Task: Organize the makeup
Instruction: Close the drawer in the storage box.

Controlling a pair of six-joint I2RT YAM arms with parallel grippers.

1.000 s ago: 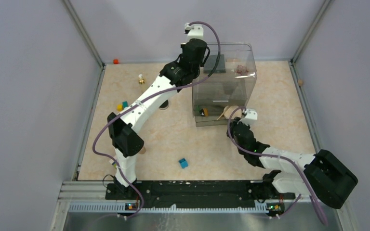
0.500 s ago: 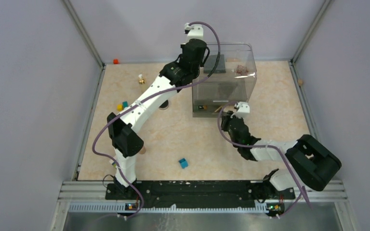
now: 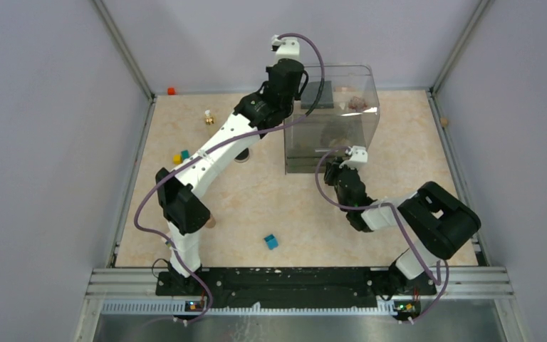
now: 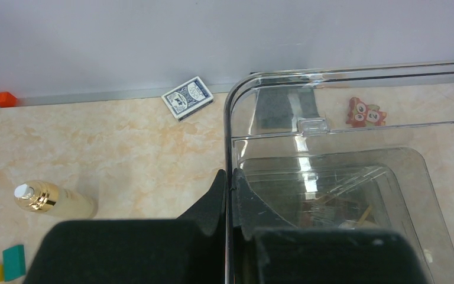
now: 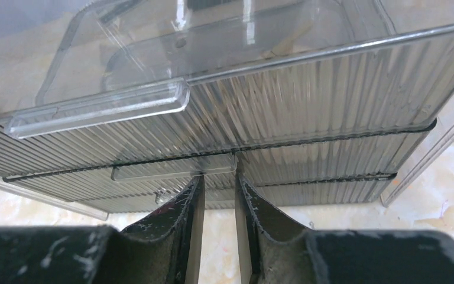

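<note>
Makeup: a gold-capped bottle [image 4: 53, 201] stands upright on the counter [image 4: 124, 154], well left of the organizer [image 4: 331, 171]; other pieces show dimly inside its drawers.
Left claw [image 4: 229, 198]: clamped on the organizer's left wall at the rim, probably to steady it while the other arm works the drawers.
Right claw [image 5: 217, 198]: fingers narrowly parted with nothing between them, tips at the lower drawer handle [image 5: 174, 167], probably to push that drawer home.
Hidden: ribbed plastic blurs the drawer contents. The left arm half covers the compact [image 3: 242, 155]. Whether the right tips touch the handle cannot be told.
</note>
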